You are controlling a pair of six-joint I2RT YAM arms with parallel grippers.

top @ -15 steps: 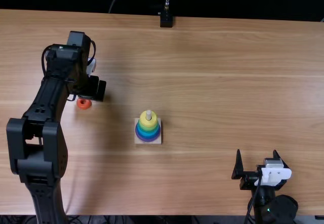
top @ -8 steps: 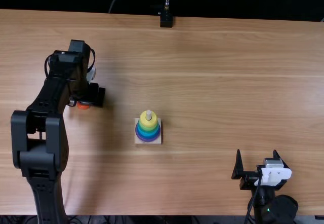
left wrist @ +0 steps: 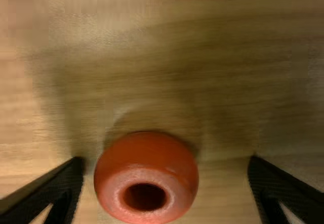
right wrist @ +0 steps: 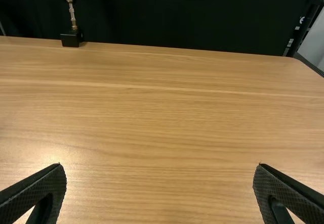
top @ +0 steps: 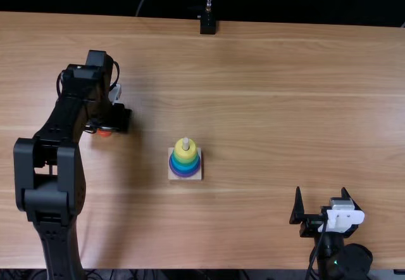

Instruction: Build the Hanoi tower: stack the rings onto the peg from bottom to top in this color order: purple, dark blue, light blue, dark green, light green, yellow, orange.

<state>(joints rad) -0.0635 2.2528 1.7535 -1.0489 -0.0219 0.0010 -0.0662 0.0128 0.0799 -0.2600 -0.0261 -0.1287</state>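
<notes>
My left gripper (top: 106, 125) is low at the table's left side, over the orange ring (top: 104, 133), which is partly hidden beneath it. In the left wrist view the orange ring (left wrist: 147, 150) lies flat on the wood between the spread fingers of my left gripper (left wrist: 164, 169), nearer one finger and touching neither. On a pale square base (top: 195, 176) stands the peg (top: 185, 143), its tip above a yellow ring (top: 180, 151), with green, blue and purple rings below. My right gripper (top: 321, 197) stands open near the front edge; in its wrist view the right gripper (right wrist: 159, 171) holds nothing.
A black stand (top: 207, 24) is at the table's far edge, also seen in the right wrist view as a small black block (right wrist: 71, 38). Bare wood (top: 266, 115) lies between the ring tower and the right arm.
My left gripper has moved down toward the table and now covers more of the orange ring. The right arm and the ring tower have kept still.
</notes>
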